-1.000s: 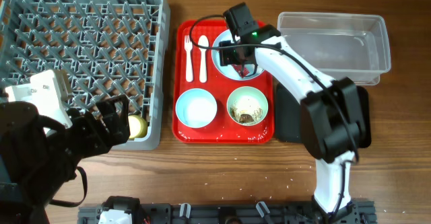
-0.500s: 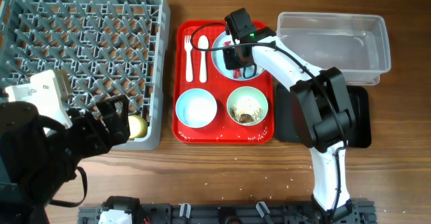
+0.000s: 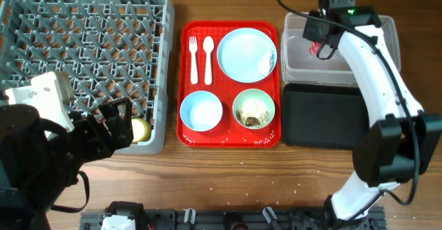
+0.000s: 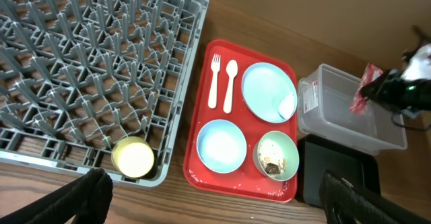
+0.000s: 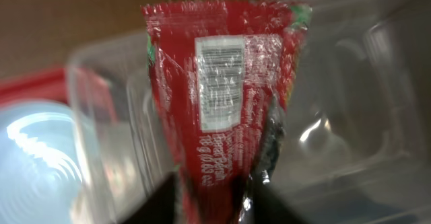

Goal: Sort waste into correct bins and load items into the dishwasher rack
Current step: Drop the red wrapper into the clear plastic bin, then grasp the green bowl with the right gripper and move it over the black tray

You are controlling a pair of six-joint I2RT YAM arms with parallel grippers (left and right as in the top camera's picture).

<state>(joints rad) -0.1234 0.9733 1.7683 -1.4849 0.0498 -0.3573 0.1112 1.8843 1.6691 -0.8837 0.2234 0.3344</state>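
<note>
My right gripper (image 3: 320,45) is shut on the crinkled red snack wrapper (image 5: 225,96) and holds it over the left part of the clear tub (image 3: 359,68); the wrapper also shows in the left wrist view (image 4: 364,93). The black tray (image 3: 324,116) lies just in front of the tub. On the red serving tray (image 3: 231,139) are the fork (image 3: 193,57), the spoon (image 3: 208,57), the plate (image 3: 242,50) with a white scrap (image 3: 264,65), an empty bowl (image 3: 201,110) and a bowl of food leftovers (image 3: 254,110). My left gripper (image 4: 215,190) is open and empty near the rack (image 3: 83,50). The yellow round object (image 3: 141,128) sits in the rack's front right corner.
The grey rack fills the left side and the red tray the middle. The tub and the black tray stand close together at the right. Bare wooden table runs along the front edge (image 3: 228,175). My right arm arches over the black tray.
My right gripper has lifted the red wrapper off the plate and carried it right and back, over the clear tub. The left arm has not moved.
</note>
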